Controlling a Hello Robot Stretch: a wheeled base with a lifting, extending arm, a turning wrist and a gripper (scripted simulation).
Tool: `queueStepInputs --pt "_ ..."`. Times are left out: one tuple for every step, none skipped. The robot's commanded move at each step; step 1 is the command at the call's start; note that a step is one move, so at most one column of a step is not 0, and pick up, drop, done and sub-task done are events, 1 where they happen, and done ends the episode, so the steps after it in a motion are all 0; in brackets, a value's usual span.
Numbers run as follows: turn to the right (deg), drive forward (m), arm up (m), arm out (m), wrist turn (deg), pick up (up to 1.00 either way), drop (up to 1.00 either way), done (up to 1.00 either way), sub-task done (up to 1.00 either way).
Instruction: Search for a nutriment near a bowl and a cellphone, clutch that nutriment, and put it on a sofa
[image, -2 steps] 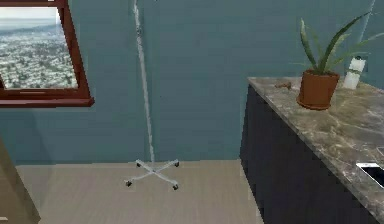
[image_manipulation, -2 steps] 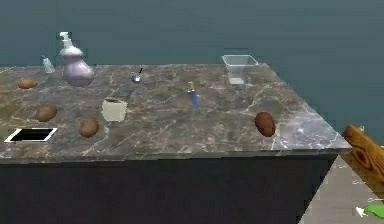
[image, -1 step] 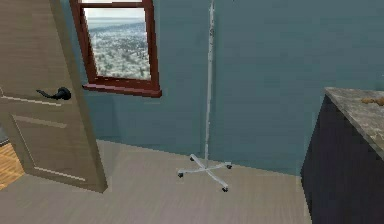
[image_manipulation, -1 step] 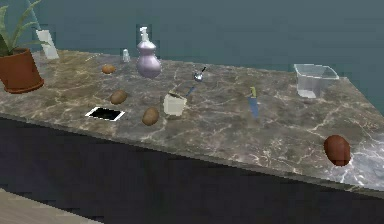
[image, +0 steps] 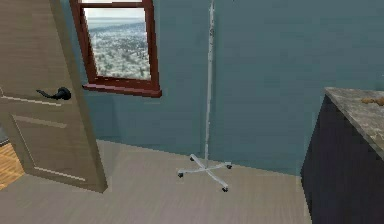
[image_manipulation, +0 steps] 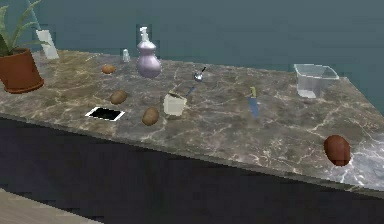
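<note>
Ahead we see a door (image: 45, 100), a window (image: 120, 45) and a white wheeled stand (image: 207, 165) by the blue wall. To the arm side, on the marble worktop (image_manipulation: 285, 130), a brown potato-like lump (image_manipulation: 150, 116) lies between a cellphone (image_manipulation: 105, 114) and a small white vessel (image_manipulation: 175, 104). We cannot tell the hand's state.

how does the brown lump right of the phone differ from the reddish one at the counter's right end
Colour: the brown lump is light tan; the reddish lump is darker red-brown. Size: the reddish lump looks bigger than the brown lump. Setting: the brown lump lies between the phone and a small white cup; the reddish lump lies apart near the right end of the counter. Both are rounded ovals lying on it.
</note>
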Motion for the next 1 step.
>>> queueStepInputs --pt "0.0 0.00 0.38 0.00 0.0 0.00 0.00 0.00 0.00"
